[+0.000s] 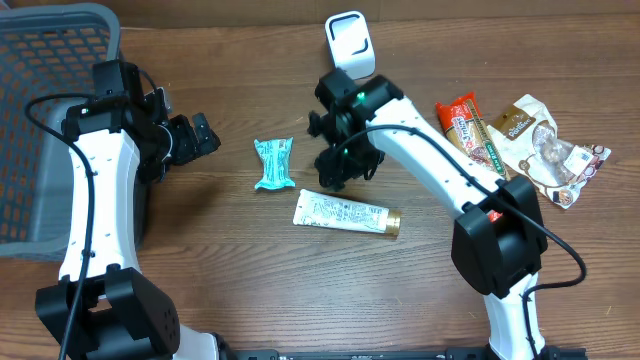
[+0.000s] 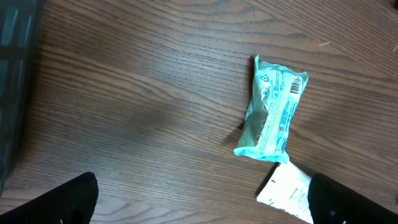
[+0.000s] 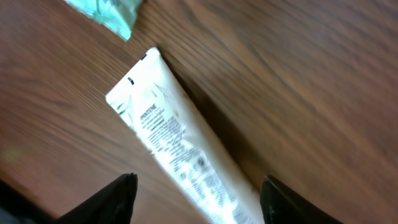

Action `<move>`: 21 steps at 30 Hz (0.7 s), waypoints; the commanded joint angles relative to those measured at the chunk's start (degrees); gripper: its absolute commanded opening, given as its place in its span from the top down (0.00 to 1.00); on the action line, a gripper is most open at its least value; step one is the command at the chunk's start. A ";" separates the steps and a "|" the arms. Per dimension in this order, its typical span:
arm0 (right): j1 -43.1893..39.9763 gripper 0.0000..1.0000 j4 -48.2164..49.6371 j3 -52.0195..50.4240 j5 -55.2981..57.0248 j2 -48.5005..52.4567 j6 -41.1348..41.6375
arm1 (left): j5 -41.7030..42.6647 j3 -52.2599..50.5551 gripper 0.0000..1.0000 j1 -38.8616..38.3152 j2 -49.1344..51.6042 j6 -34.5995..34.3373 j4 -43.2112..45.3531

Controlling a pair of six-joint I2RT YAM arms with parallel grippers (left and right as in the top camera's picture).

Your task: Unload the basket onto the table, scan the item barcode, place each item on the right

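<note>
White tube (image 1: 346, 213) is lying flat on the table (image 1: 250, 300), gold cap at one end. In the ovhd view the R gripper (image 1: 345, 165) is hovering just past the tube's long edge, w/ its own wrist hiding the jaws. R wrist cam is filling that in: both dark fingers (image 3: 118, 199) are standing apart, open, w/ the tube running diagonally btwn them on the wood, print facing up.

L gripper (image 1: 200, 138) is hanging well off the tube's capless end, jaws spread wide, gripping nothing. L wrist cam is catching a striped, barcode-like patch on the teal packet (image 2: 272, 112), too small to see from ovhd. The packet is lying just beside the tube's capless corner.

Only ovhd is showing the white scanner (image 1: 350, 42), standing well beyond the tube. Snack packs (image 1: 520, 140) are sitting well off its cap end.
</note>
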 commanded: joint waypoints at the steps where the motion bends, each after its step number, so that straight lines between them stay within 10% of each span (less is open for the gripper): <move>1: -0.28 0.45 -5.27 1.66 1.79 -2.14 18.45 | -0.15 0.87 0.00 -0.39 0.31 1.07 0.04; 9: 3.96 0.96 -7.98 -10.27 6.62 -2.14 28.57 | -0.15 0.85 0.00 -0.39 0.31 1.07 0.04; 21: 5.53 0.96 -1.86 -19.30 19.37 -2.14 34.64 | -0.15 0.87 0.00 -0.39 0.31 1.07 0.04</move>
